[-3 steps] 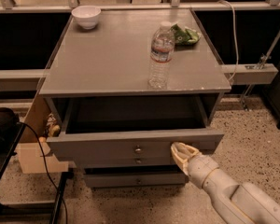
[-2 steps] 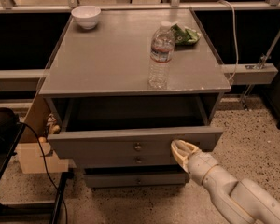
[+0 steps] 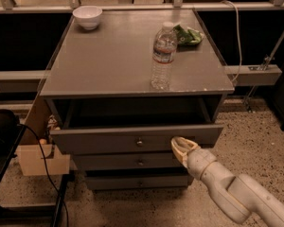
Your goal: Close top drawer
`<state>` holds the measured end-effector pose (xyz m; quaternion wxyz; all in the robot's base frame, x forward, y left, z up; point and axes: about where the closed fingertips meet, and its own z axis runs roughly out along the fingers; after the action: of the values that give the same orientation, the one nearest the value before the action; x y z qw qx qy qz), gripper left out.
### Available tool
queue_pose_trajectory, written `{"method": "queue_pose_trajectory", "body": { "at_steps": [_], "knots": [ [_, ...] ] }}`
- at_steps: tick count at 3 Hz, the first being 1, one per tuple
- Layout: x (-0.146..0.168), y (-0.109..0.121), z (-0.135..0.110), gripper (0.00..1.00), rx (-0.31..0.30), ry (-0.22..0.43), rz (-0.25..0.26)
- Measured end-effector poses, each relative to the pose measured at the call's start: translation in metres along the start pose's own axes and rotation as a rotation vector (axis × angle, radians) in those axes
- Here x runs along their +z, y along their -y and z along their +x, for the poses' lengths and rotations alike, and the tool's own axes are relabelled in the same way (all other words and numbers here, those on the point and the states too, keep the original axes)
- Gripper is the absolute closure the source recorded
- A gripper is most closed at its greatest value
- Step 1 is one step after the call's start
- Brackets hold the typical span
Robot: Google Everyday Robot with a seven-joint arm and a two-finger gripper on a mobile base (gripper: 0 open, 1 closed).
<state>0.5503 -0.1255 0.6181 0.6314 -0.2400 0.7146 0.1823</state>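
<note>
The top drawer (image 3: 109, 140) of the grey cabinet stands pulled out, its long flat front facing me with a small round knob (image 3: 139, 142) at centre. Its inside looks dark and I see nothing in it. My gripper (image 3: 179, 146) comes in from the lower right on a pale arm. Its tip rests against the right part of the drawer front, right of the knob.
On the cabinet top (image 3: 109, 65) stand a water bottle (image 3: 163, 56), a white bowl (image 3: 87, 17) and a green packet (image 3: 188, 35). Two narrower drawer fronts (image 3: 132, 162) sit below. A cardboard box (image 3: 40, 157) and black cable lie at left.
The gripper has stayed against the drawer front's right side. The drawer front has shifted slightly back toward the cabinet.
</note>
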Motion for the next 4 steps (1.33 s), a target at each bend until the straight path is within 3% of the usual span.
{"method": "queue_pose_trajectory", "body": {
  "at_steps": [4],
  "knots": [
    [0.043, 0.021, 0.019, 1.0, -0.014, -0.016, 0.0]
  ]
}}
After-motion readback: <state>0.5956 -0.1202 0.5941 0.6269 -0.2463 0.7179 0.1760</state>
